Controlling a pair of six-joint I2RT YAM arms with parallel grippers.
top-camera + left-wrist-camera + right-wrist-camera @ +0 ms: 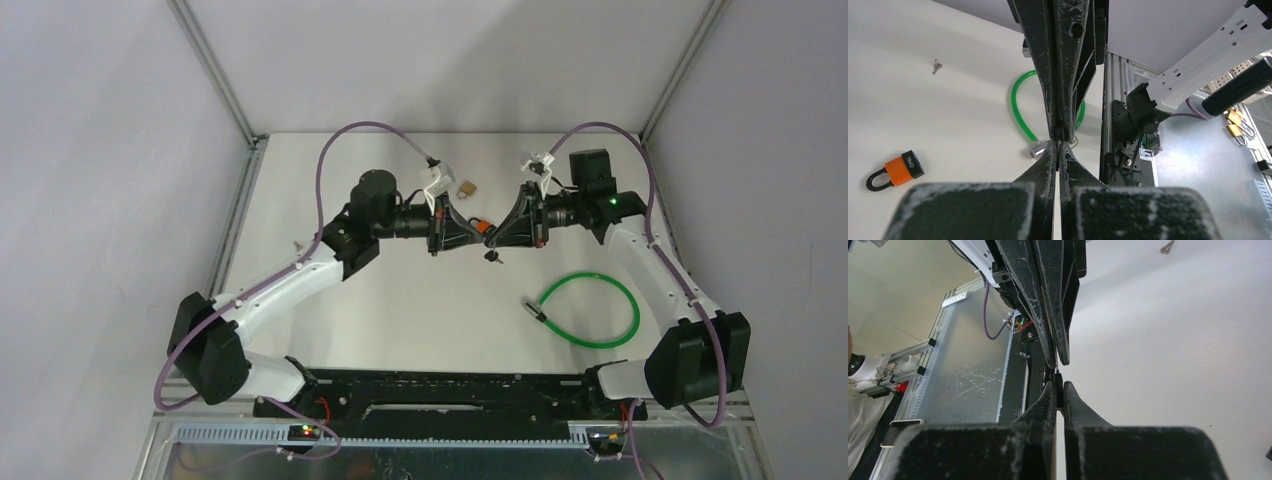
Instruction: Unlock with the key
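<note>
Both arms meet tip to tip above the middle of the table. The left gripper has its fingers pressed together, and whether anything sits between them cannot be told. The right gripper is likewise closed, pinching what appears to be the key, a thin dark strip standing up between its fingertips towards the left gripper's tips. The orange padlock lies flat on the table just beside and below this meeting point, on the far side of the line joining the two grippers and slightly towards the left arm, so both arms are near it and the left a little nearer. In the left wrist view its long axis runs obliquely, black shackle pointing away from the grippers and black end cap towards them. The keyway is presumably in that cap, though it cannot be seen. The coming move is for the left gripper to open, leaving the key in the right gripper. A green cable lock lies well apart on the right arm's near side, a brass padlock beyond the grippers, and a loose key apart on the table; which lock the task intends cannot be told for certain
</note>
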